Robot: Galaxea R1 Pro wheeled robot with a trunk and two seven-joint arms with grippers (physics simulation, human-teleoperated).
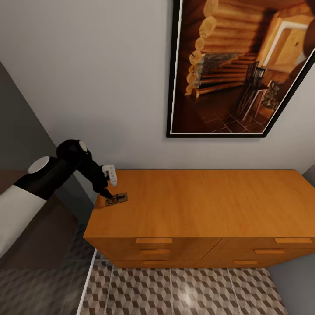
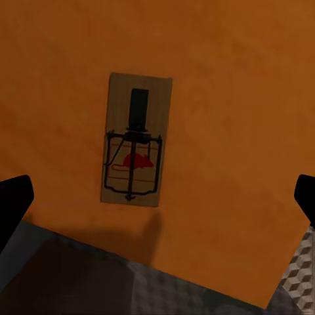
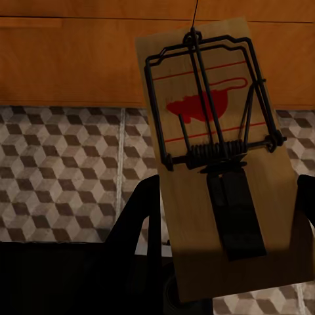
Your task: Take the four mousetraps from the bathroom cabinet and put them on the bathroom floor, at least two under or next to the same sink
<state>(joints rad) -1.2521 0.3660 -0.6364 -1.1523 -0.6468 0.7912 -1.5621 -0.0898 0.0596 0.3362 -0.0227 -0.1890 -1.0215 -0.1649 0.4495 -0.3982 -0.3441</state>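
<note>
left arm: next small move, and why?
Probably lower the left gripper straight down and close. Its fingers are open, either side of the mousetrap lying flat near the cabinet top's corner, not touching it. The right gripper already holds another trap.

A room in a home, rendered in a simulator: a low orange-brown wooden cabinet (image 1: 205, 205) with drawers stands against a plain pale wall (image 1: 87, 78), beneath a large black-framed picture (image 1: 240, 65) of a log-cabin interior. The floor (image 1: 183, 288) is tiled in a brown, beige and white cube pattern.
</note>
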